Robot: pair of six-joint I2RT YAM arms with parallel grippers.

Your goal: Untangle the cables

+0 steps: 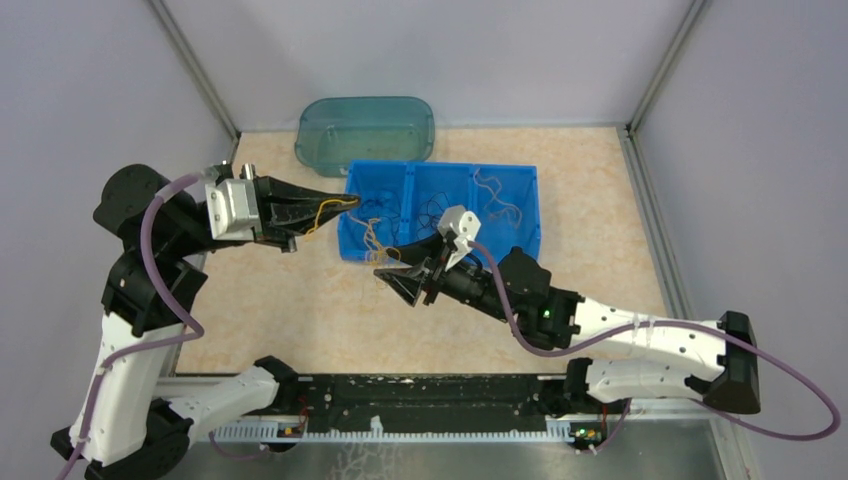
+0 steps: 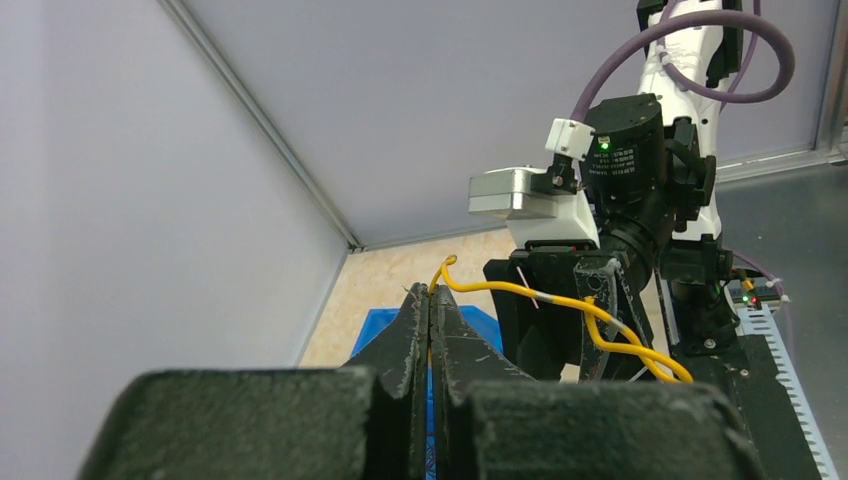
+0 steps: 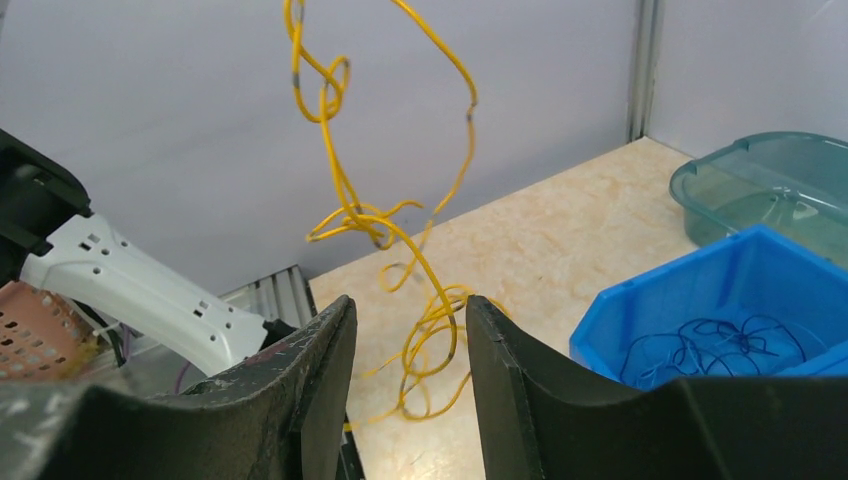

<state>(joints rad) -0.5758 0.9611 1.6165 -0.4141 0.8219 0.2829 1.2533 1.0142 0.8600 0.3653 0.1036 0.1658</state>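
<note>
My left gripper (image 1: 350, 203) is shut on the end of a yellow cable (image 1: 322, 216), held above the blue bin's left edge. In the left wrist view the jaws (image 2: 431, 292) pinch that cable (image 2: 545, 300), which runs right toward the right arm. A yellow tangle (image 1: 372, 238) hangs from it. My right gripper (image 1: 388, 277) is open in front of the bin. In the right wrist view the tangle (image 3: 432, 325) dangles between its open fingers (image 3: 405, 302), touching neither. Thin blue cables (image 3: 712, 345) lie in the bin.
The blue bin (image 1: 440, 245) has three compartments holding thin looped wires, dark in the left (image 1: 375, 211) and middle, yellow-orange at the right (image 1: 500, 205). A teal translucent tub (image 1: 365, 130) lies behind it. Grey walls enclose the beige table (image 1: 290, 310).
</note>
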